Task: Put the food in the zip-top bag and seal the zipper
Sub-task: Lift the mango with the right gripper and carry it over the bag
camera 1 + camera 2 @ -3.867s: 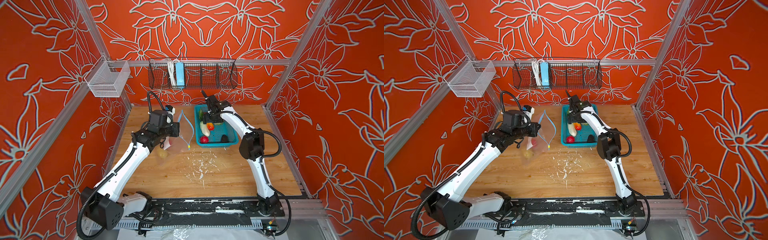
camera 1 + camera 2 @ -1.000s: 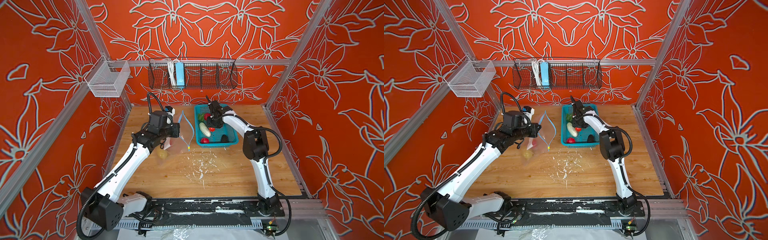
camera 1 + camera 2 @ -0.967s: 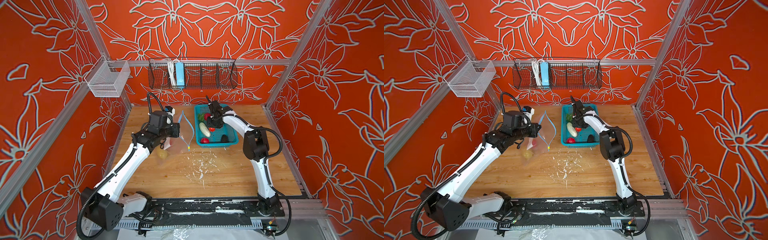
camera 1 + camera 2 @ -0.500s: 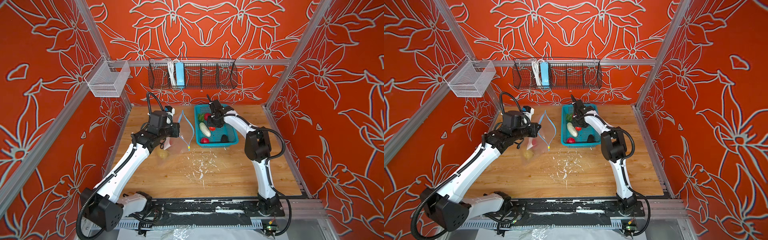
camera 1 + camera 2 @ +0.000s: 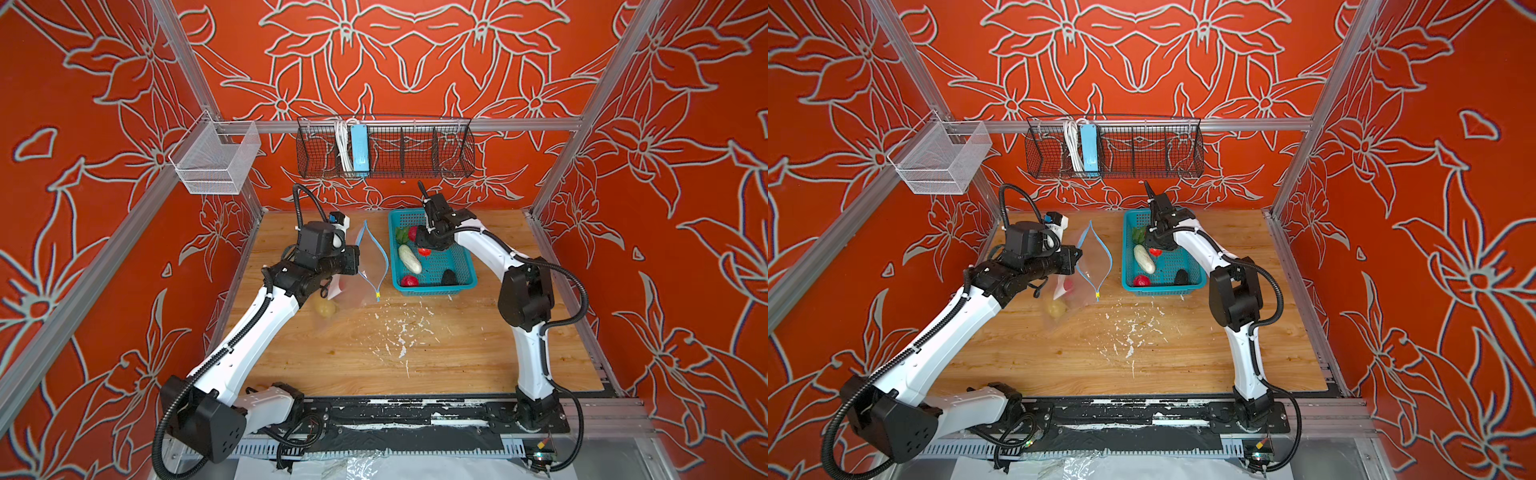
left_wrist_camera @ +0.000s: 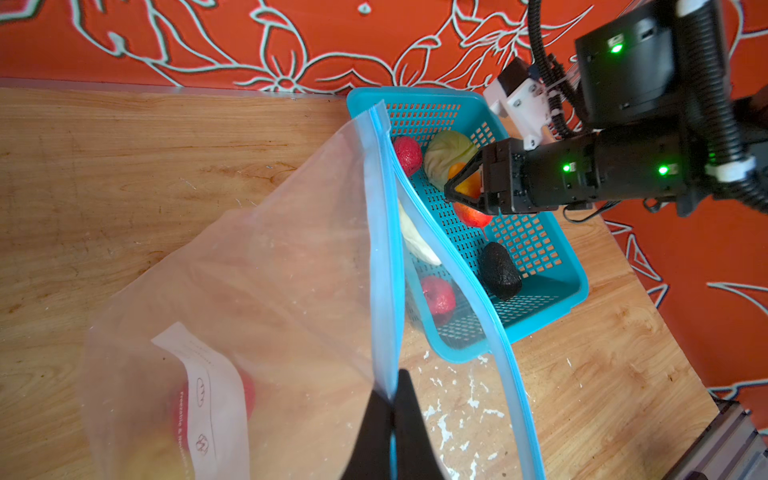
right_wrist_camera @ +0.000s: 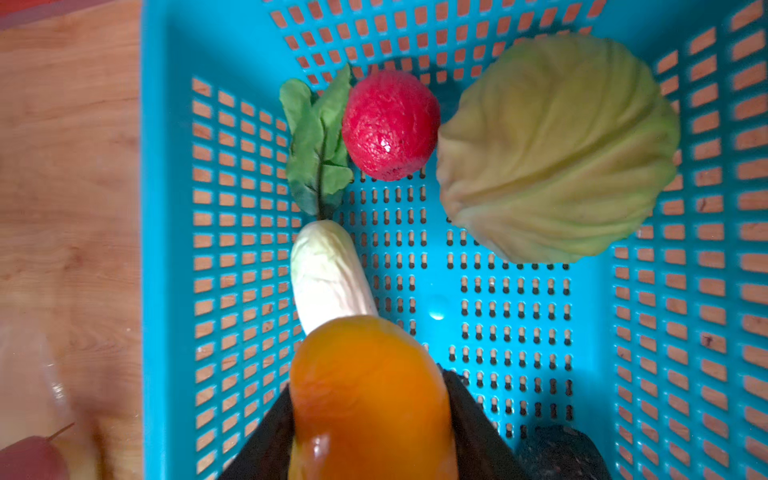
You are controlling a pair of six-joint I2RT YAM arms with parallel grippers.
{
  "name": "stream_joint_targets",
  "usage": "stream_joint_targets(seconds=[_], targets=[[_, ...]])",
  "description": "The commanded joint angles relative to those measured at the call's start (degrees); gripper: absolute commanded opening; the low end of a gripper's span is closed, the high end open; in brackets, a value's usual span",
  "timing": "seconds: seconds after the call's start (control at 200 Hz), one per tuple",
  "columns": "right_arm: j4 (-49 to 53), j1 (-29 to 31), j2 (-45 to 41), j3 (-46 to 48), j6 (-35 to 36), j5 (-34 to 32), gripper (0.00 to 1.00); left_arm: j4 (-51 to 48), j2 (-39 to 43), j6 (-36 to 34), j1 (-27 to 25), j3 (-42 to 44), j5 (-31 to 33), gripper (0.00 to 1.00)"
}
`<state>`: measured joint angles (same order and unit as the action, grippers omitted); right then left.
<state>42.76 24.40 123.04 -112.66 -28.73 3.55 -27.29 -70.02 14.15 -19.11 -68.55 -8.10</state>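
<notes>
Since the earlier frames the right arm's elbow has swung outward to the right, while its wrist has drawn a little toward the back wall. The left arm has stayed where it was.

The right hand is inside the outline of the teal basket, its two fingers clamped on the orange-red fruit. Whether the fruit is clear of the basket floor I cannot tell. In the right wrist view it covers the near end of the white radish.

In the basket's back corner a leaf touches a red berry, and the cabbage lies just beside that berry. A black piece and a second red berry lie at the front end of the basket.

The left hand is closed tight, pinching one side of the blue zipper and holding the bag up just left of the basket. The zipper's other side bows away, so the mouth gapes toward the basket. A yellow tab sits at the zipper's front end.

Through the clear plastic a potato and a red piece show in the bag's lower part, which rests on the counter. White flecks lie scattered on the wood in front of the basket.
</notes>
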Motion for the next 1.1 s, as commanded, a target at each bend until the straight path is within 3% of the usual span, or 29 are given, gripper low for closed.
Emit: stream_joint_targets(seconds=[0.0, 0.616, 1.096], targets=[[0.34, -0.15, -2.69, -1.06, -0.22, 1.47, 0.4, 1.18, 0.4, 0.13, 0.22, 0.62, 0.01, 0.0], [-8.51, 0.07, -15.43, 8.1, -5.47, 10.69, 0.39, 1.05, 0.31, 0.08, 0.22, 0.57, 0.03, 0.0], [-10.85, 2.45, -24.41, 14.06, -3.95, 11.51, 0.39, 0.92, -0.29, -0.01, 0.17, 0.44, 0.03, 0.0]])
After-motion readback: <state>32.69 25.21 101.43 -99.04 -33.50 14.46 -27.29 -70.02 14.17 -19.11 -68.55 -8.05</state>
